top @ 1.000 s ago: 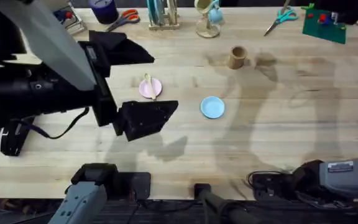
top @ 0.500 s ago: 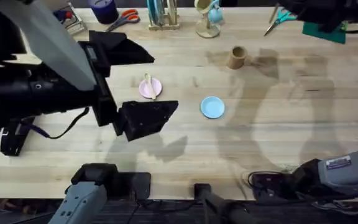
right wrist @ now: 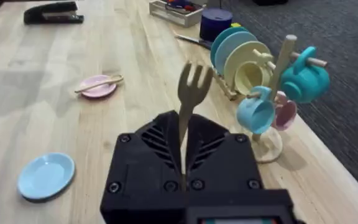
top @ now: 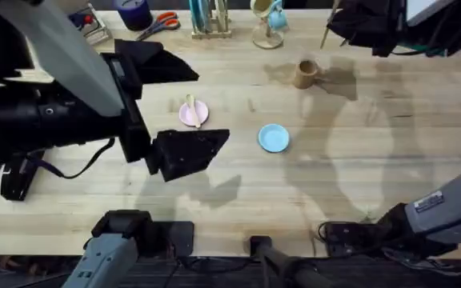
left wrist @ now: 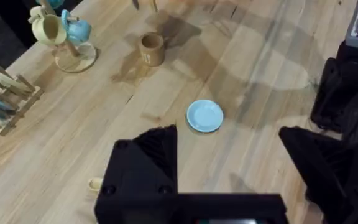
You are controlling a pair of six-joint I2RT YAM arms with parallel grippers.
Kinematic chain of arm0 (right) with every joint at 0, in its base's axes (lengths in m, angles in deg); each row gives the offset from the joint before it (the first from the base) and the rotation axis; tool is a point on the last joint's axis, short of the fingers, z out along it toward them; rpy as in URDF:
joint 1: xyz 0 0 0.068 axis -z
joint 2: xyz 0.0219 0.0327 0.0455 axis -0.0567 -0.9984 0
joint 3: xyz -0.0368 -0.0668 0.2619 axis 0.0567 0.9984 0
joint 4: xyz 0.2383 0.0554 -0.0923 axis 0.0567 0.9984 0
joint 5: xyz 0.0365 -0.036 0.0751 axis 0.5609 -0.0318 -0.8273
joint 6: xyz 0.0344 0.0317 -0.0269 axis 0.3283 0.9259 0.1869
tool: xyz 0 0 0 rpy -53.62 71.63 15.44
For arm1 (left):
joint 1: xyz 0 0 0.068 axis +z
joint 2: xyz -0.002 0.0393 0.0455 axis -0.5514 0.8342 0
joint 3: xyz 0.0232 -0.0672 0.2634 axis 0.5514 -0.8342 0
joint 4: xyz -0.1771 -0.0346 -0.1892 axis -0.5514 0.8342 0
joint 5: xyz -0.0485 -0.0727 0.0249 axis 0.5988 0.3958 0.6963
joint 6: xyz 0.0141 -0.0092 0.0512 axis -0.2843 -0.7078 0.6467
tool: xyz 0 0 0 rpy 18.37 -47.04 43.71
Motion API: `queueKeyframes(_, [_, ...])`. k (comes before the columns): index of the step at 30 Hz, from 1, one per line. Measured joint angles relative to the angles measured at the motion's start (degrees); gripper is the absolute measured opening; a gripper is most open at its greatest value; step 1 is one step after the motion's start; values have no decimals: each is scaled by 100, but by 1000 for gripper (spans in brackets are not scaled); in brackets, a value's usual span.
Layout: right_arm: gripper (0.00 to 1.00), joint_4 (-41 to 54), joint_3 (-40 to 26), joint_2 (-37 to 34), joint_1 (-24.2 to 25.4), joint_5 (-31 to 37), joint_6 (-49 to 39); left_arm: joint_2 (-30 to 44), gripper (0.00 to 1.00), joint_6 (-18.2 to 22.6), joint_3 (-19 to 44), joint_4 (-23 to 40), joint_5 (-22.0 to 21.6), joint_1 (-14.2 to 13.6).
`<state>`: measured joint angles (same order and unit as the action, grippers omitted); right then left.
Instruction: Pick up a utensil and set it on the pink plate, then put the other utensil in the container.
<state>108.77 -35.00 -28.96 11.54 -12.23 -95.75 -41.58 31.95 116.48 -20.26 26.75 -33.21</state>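
Right gripper [right wrist: 183, 168] clamped on wooden fork [right wrist: 188, 99], tines up; wooden spoon [top: 191, 110] on pink plate [top: 194, 117]; left gripper [left wrist: 229, 158] fingers apart.

I see the container [top: 305, 74] standing alone, open surface [top: 374, 160] all round; nearest obstacle is the mug tree [top: 268, 22] at its 11 o'clock, blue plate [top: 274, 138] well apart at 7.
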Motion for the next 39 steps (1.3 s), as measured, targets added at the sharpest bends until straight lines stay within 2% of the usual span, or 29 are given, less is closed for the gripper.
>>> queueKeyframes(11, [31,-635,0,-686,-101,2,-97,0,990,0,0,0,1,0])
queueKeyframes(29, [31,-678,0,-1656,-114,-64,-404,0,990,2,0,0,0,0])
queueKeyframes(36, [33,-680,0,-1746,-114,-84,-450,0,992,2,0,0,0,0])
queueKeyframes(37, [60,-677,0,-1746,-114,-86,-451,0,991,2,0,0,1,0])
queueKeyframes(39, [193,-677,0,-1746,-114,-88,-459,0,991,0,0,0,2,0])
